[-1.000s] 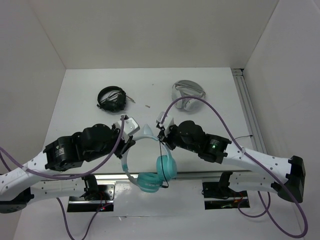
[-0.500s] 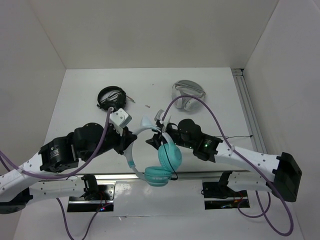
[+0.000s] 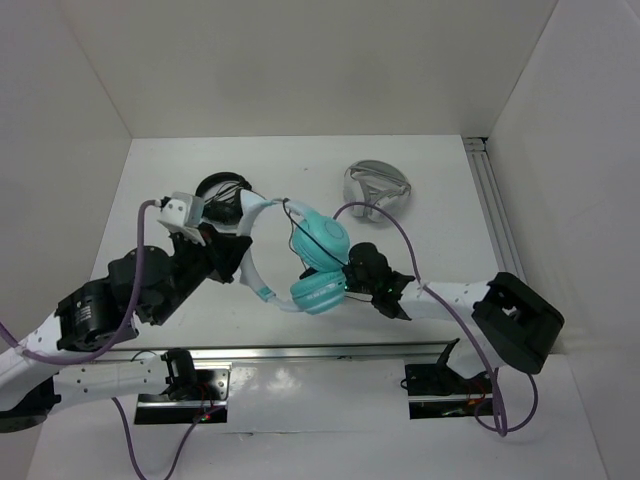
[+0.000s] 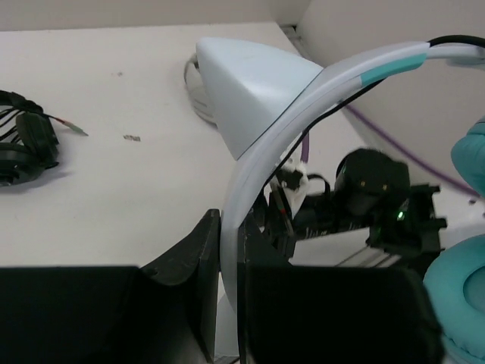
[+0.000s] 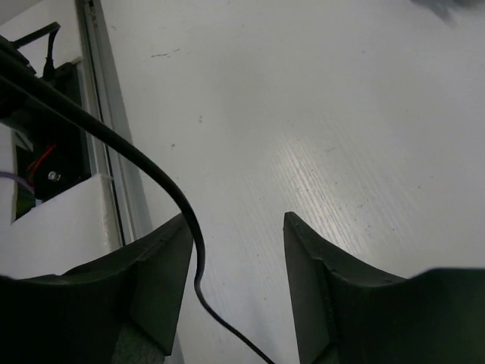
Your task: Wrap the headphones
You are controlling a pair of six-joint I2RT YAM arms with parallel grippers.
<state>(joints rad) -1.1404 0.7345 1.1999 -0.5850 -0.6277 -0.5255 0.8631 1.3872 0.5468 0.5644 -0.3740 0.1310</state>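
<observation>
Top external: my left end effector (image 3: 234, 260) holds the headphones (image 3: 318, 240) above the desk (image 3: 440, 220). Left wrist: it is clenched on the headband (image 4: 303, 98); a slip drops them. Right wrist: my right end effector (image 5: 235, 243) is released, and the loose cable (image 5: 151, 171) could snag one finger.

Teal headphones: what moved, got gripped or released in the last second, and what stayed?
The left gripper, still shut on the headband, carried the headphones from the near edge toward mid-table. The right gripper opened and moved down; the black cable now runs loose between its fingers. The black headphones and grey-and-white headphones stayed put.
</observation>
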